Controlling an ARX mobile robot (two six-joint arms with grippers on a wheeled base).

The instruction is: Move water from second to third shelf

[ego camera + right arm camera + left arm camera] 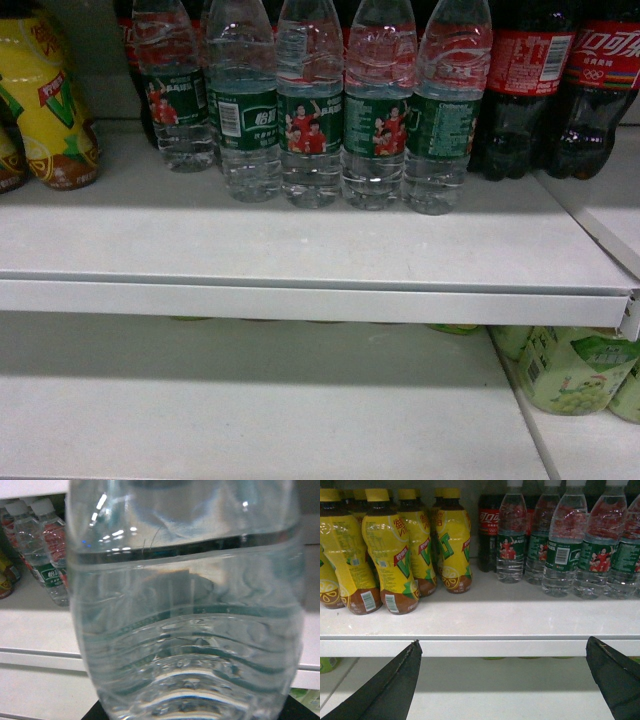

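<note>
A clear ribbed water bottle (185, 630) fills the right wrist view, close to the camera and in front of the shelf edge. My right gripper (192, 711) is shut on it; only dark bits of its fingers (296, 711) show at the bottom corners. Several more water bottles (310, 110) with green labels stand in a row on the upper shelf (300, 245). The lower shelf (250, 410) lies below it. My left gripper (502, 644) hangs open and holds nothing, level with the shelf's front edge (495, 647). Neither gripper shows in the head view.
Yellow tea bottles (50, 100) stand at the left of the upper shelf and dark cola bottles (560, 80) at its right. Pale green bottles (575, 370) stand at the right of the lower shelf. A shelf lip (300, 300) juts out between the levels.
</note>
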